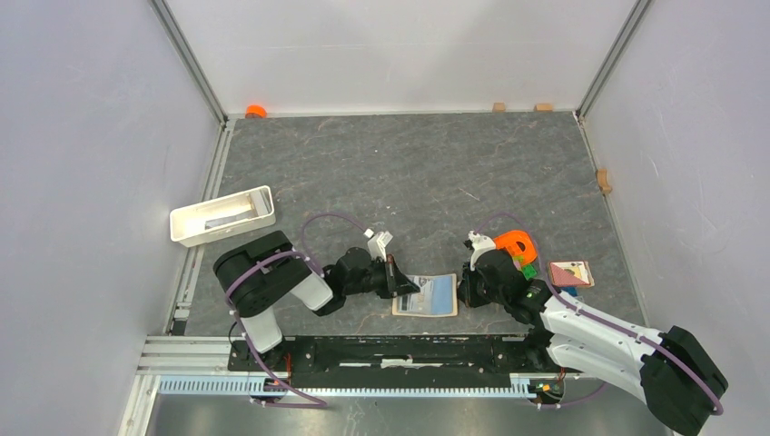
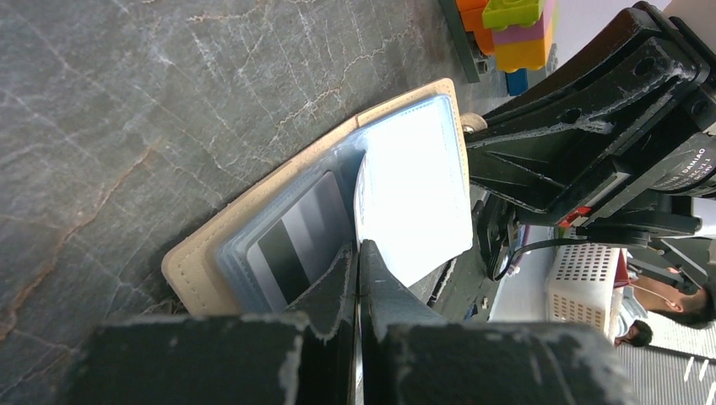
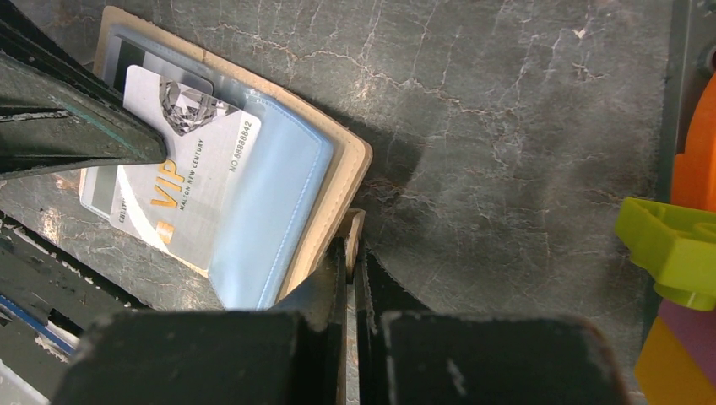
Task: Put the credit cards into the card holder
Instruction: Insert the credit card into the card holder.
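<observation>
The beige card holder lies open near the front edge between both arms, its blue-grey pockets facing up. A grey card with a dark stripe sits in a pocket. My left gripper is shut on the edge of a pale grey card printed VIP, which lies over the open holder; whether it is inside a pocket I cannot tell. My right gripper is shut on the holder's tan snap tab at its right edge. A pale card with reddish print lies flat to the right.
Coloured toy bricks stand just behind my right gripper. A white tray lies at the left edge of the mat, behind the left arm. Enclosure walls close in the table on three sides.
</observation>
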Controlling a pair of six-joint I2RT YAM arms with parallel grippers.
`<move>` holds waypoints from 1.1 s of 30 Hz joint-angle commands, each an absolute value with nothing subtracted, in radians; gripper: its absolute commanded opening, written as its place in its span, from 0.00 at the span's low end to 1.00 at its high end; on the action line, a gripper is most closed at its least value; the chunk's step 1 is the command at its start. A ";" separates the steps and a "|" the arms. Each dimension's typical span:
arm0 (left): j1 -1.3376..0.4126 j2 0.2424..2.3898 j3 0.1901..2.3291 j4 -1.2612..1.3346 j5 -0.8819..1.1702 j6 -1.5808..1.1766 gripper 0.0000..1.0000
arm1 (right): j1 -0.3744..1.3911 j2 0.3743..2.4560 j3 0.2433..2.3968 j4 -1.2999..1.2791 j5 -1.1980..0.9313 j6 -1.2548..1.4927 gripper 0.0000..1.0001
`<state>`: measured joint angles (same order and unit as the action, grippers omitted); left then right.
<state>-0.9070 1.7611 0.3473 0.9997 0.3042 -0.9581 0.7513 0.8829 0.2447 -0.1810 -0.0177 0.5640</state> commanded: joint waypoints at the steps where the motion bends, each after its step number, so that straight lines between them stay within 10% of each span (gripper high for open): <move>1: -0.920 1.745 0.305 0.955 0.238 -0.946 0.02 | 0.759 0.880 0.260 -0.215 -0.006 0.562 0.00; 33: -0.942 1.768 0.339 0.952 0.247 -0.931 0.02 | 0.769 0.881 0.238 -0.209 0.023 0.577 0.00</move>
